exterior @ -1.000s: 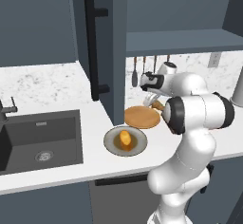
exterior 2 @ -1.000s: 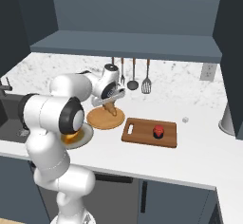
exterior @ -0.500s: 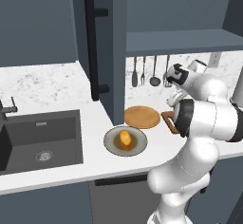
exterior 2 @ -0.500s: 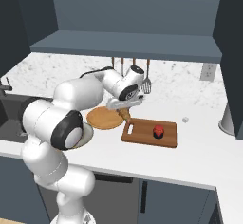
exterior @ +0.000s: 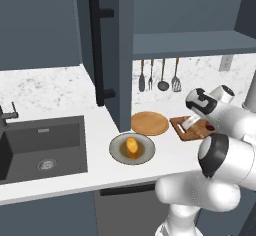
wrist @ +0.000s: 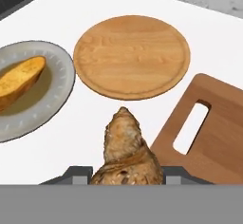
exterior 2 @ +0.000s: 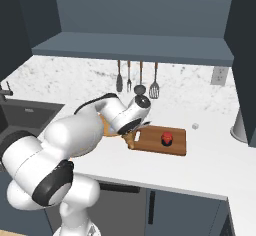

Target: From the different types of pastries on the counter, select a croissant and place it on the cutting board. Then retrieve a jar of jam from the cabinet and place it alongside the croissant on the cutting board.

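Tool (wrist: 126,178) clenched on croissant (wrist: 124,154), held above the white table (wrist: 80,137) just beside the board's (wrist: 213,137) handle end. Jam (exterior 2: 166,138) standing on the board. Round plate (wrist: 132,56) ahead, grey dish (wrist: 52,99) with orange pastry (wrist: 19,78) near. Sink (exterior: 40,147) far left, open cabinet (exterior: 107,55) above. Arm (exterior 2: 107,117) bent low, reaching over the table.

Arm swung right, croissant carried toward cutting board

A second ago the gripper (wrist: 126,178) hung over the round wooden plate (wrist: 132,56); half a second ago it was past the plate's right edge. Now it is above the handle end of the cutting board (exterior 2: 176,146), clamped on the croissant (wrist: 126,154). In the right base view the wrist now hides most of the plate.
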